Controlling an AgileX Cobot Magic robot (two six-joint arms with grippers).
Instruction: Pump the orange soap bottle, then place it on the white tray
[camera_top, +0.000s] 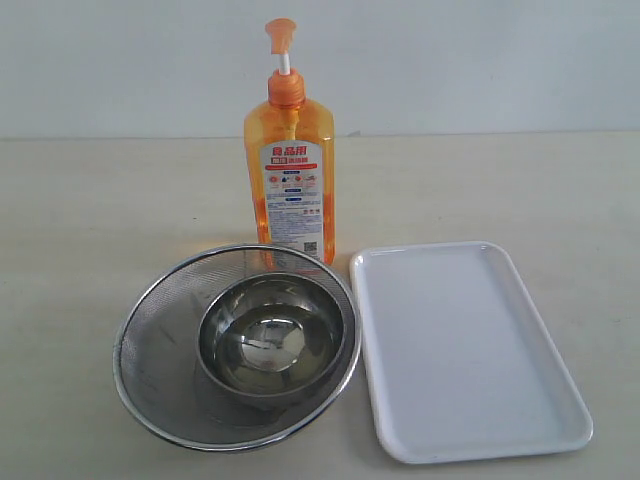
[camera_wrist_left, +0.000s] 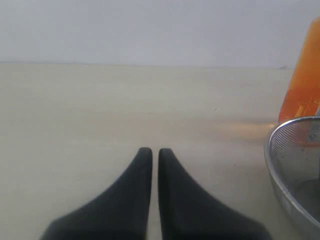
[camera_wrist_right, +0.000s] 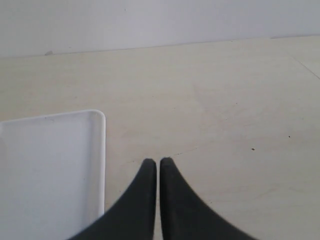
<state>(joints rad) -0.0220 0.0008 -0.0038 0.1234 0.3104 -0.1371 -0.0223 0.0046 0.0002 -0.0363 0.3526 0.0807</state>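
The orange soap bottle (camera_top: 289, 170) stands upright at the table's middle, pump head raised on its white stem, label facing the camera. The white tray (camera_top: 460, 350) lies flat and bare in front of it to the right. Neither arm shows in the exterior view. My left gripper (camera_wrist_left: 151, 150) is shut with nothing in it, low over bare table; the orange soap bottle (camera_wrist_left: 304, 85) shows as an orange edge off to one side of it. My right gripper (camera_wrist_right: 157, 161) is shut too, holding nothing, beside a corner of the white tray (camera_wrist_right: 50, 170).
A round steel mesh strainer (camera_top: 160, 350) with a small shiny steel bowl (camera_top: 268, 335) inside sits right in front of the bottle, left of the tray. The strainer's rim (camera_wrist_left: 292, 165) is near my left gripper. A pale wall backs the beige table.
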